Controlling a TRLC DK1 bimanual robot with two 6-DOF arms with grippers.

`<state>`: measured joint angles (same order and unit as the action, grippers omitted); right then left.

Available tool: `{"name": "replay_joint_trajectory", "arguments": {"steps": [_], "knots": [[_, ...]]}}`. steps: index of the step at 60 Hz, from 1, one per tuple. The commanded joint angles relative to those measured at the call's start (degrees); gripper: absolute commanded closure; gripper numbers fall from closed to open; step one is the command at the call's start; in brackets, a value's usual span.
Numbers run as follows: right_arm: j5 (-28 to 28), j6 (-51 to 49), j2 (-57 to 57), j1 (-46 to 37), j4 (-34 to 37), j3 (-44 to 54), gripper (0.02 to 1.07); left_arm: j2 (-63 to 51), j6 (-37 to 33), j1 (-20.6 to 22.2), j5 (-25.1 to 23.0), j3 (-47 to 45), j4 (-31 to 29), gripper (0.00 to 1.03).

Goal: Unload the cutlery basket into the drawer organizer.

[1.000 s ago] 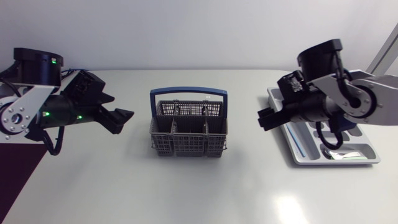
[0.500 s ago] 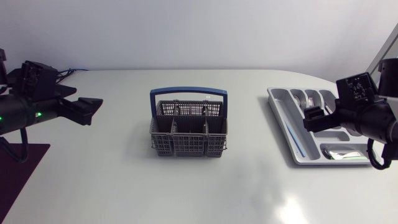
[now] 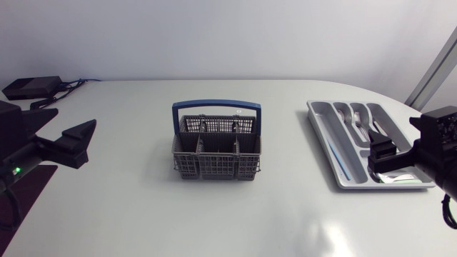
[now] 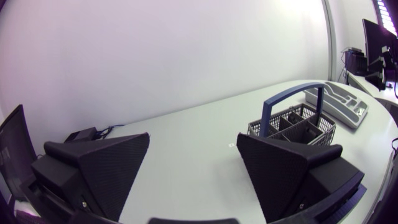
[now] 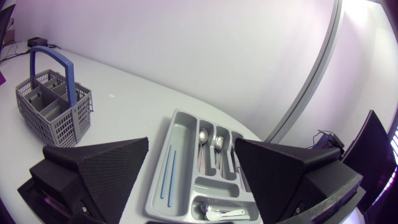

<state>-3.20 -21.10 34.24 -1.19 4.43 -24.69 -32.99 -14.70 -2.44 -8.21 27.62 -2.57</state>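
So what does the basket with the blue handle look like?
The basket is grey plastic mesh, split into several compartments, with a blue handle arching upright over it. It stands upright near the middle of the table, alone, touched by nothing else. I see no cutlery in its compartments.

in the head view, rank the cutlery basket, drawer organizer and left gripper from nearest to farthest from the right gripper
1. drawer organizer: at the table's right side, with the right gripper over its near end.
2. cutlery basket: at mid-table, well apart from both arms.
3. left gripper: by the table's far left edge, on the opposite side.
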Motion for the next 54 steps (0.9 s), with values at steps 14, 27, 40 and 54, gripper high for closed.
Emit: {"name": "replay_joint_trajectory", "arguments": {"steps": [14,27,40,54], "knots": [[-0.2,-0.5,-7.9,-0.2,-2.8,7.8,0.07,9.7,6.5,-1.2,2.1,-8.3,1.3,0.04],[0.7,5.3,-14.9,0.2,-3.2,12.3,0.07,16.7,8.9,-0.1,3.9,-14.1,1.7,0.05],[1.6,11.2,-22.2,0.6,-3.7,17.0,0.07,23.9,11.5,1.0,5.8,-20.1,2.1,0.05],[2.6,17.6,-29.9,1.0,-4.2,21.9,0.07,31.6,14.2,2.2,7.9,-26.5,2.5,0.05]]}}
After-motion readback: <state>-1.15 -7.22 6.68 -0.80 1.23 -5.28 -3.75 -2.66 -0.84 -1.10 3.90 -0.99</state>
